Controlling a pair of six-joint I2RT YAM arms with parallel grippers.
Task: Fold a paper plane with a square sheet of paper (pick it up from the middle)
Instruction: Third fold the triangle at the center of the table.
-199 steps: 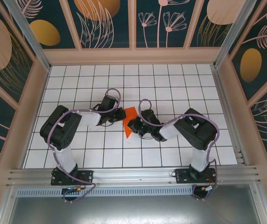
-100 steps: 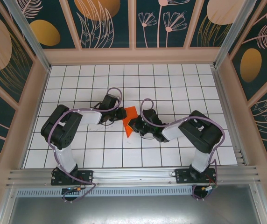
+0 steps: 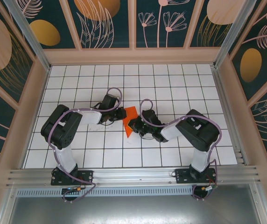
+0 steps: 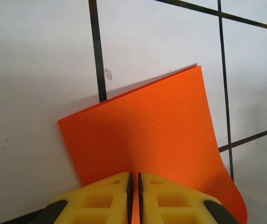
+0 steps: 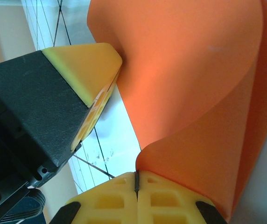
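The square sheet of paper [image 3: 129,121] is bright orange-red and lies bent between both grippers near the middle of the grid table. My left gripper [image 3: 122,113] comes in from the left. Its yellow fingertips [image 4: 117,183] are slightly open at the sheet [image 4: 152,126], with the thin paper running between the pads. My right gripper [image 3: 133,124] comes in from the right. In the right wrist view it [image 5: 136,174] is shut on a curled edge of the sheet [image 5: 194,88], which bows upward above the table. The left gripper's yellow finger [image 5: 89,70] shows there, close beside the paper.
The white grid table [image 3: 171,84] stretches around the arms. Dark walls [image 3: 133,56] in tan frames close it in at the back and both sides. A metal rail [image 3: 133,175] runs along the near edge by the arm bases.
The left gripper has stayed in place at the sheet. The right arm's elbow has shifted slightly and its gripper has nudged up. The paper stays between them.
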